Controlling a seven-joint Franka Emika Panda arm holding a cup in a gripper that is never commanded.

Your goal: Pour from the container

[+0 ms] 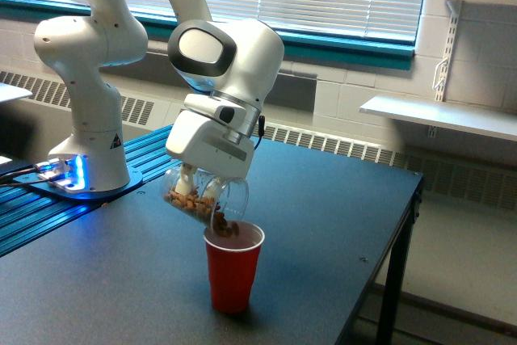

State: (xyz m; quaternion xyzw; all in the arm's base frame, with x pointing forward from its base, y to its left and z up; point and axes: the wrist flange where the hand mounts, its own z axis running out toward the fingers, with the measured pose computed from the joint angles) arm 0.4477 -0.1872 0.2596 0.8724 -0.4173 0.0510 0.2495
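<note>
While the dark table point(323, 216) bore the red cup point(233, 268), the container point(202, 197) was held tilted over its rim, jaws of the gripper point(189, 179) pinching it. Brown pieces point(184, 199) were seen at the mouth. Spillage onto the table was judged possible if tilt overshot the rim. No legible writing was noted.

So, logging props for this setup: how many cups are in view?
2. The clear plastic cup with brown pieces is tilted in the gripper, above the red cup standing on the table. None seem hidden.
</note>
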